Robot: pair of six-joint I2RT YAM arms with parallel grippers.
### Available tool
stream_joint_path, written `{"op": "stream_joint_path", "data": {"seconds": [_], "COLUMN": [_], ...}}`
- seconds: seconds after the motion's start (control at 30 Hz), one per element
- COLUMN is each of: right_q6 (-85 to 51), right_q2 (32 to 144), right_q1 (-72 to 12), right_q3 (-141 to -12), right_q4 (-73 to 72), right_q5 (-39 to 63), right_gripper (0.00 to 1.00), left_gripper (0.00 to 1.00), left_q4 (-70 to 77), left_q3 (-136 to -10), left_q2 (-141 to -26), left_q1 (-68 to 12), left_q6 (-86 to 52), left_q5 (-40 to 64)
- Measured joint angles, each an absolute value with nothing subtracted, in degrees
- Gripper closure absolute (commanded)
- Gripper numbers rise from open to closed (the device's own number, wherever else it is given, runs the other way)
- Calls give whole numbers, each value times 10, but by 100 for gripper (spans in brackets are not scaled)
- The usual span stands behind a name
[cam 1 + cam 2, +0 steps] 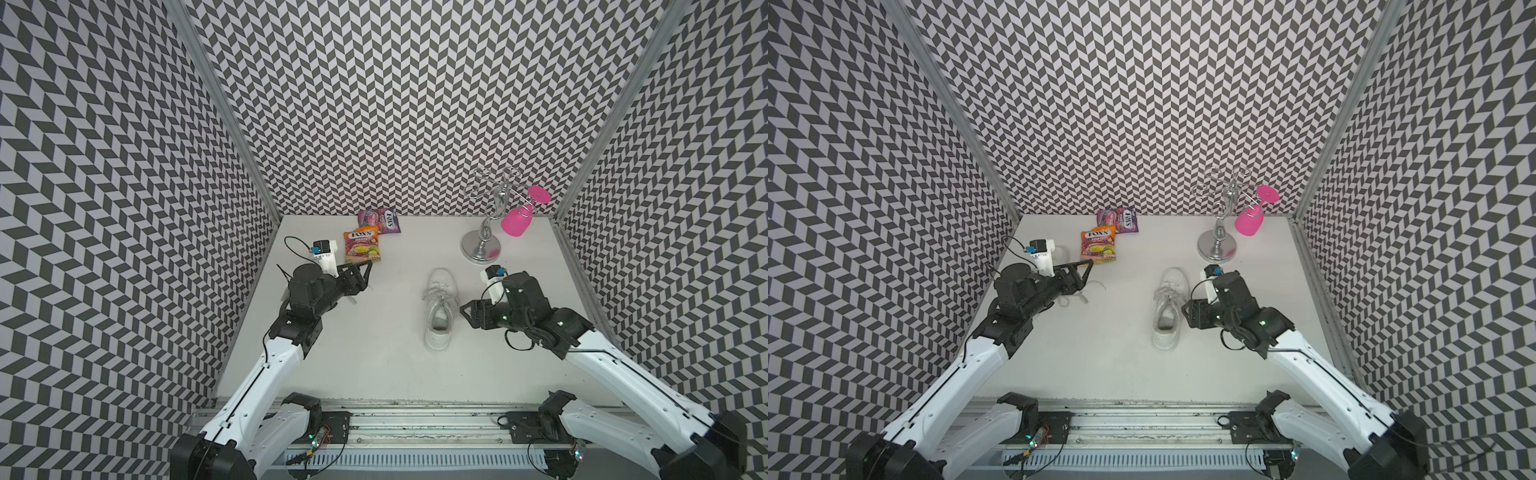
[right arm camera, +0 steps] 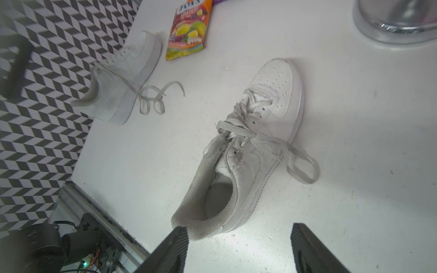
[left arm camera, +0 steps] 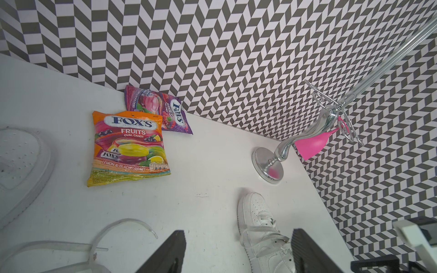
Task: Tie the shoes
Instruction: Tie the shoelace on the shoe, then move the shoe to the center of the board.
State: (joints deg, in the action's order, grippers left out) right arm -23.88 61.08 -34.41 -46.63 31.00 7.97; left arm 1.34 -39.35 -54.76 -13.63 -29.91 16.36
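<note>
One white shoe sits in the middle of the white table, and it is the thing to find all else by; its toe points at the back wall and its heel points at the robot; its laces are knotted over the tongue, and a loop hangs off one side onto the table; the other white shoe is well off to the left of it, close to the left wall, mostly hidden under the left arm in both top views; that shoe's laces lie loose in curls on the table beside it; the right gripper is just beside the middle shoe, on its right, near the heel end; its two black fingers stand apart with the middle shoe's heel and bare table showing between them, and it holds nothing; the left gripper is far to the left of the middle shoe, above the other shoe; its fingers are spread apart too, and nothing is in them; an orange candy bag lies behind and left of the middle shoe, and a purple candy bag lies just behind that one, at the back wall; a shiny silver stand is behind and right of the middle shoe, with a pink cup hanging upside down from it.
</note>
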Motion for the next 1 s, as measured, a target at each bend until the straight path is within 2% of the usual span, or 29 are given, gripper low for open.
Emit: {"op": "stream_joint_path", "data": {"seconds": [0.17, 0.27, 0.37, 0.53, 0.57, 0.73, 1.0], "right_q6": [-245, -247, -245, -235, -229, -181, -80], "right_q2": [726, 774, 797, 802, 807, 837, 929], "right_q1": [-376, -386, -391, -394, -393, -372, -288], "right_q3": [-468, -468, -468, -472, -478, -509, -613], "right_q4": [249, 226, 212, 201, 206, 212, 201], "right_q5": [51, 34, 13, -35, -51, -110, -137], "right_gripper": [33, 39, 57, 96, 100, 100, 100], "left_gripper": [23, 23, 22, 21, 21, 20, 19], "left_q4": [13, 12, 11, -10, -17, -51, -89], "left_q3": [-392, -392, -392, -400, -405, -435, -470], "left_q2": [-548, -548, -548, -552, -555, -568, -610], "left_q1": [-126, -114, -101, -81, -78, -62, -6], "left_q6": [-306, -309, -310, -304, -301, -274, -242], "left_q5": [157, 151, 144, 119, 110, 49, -16]}}
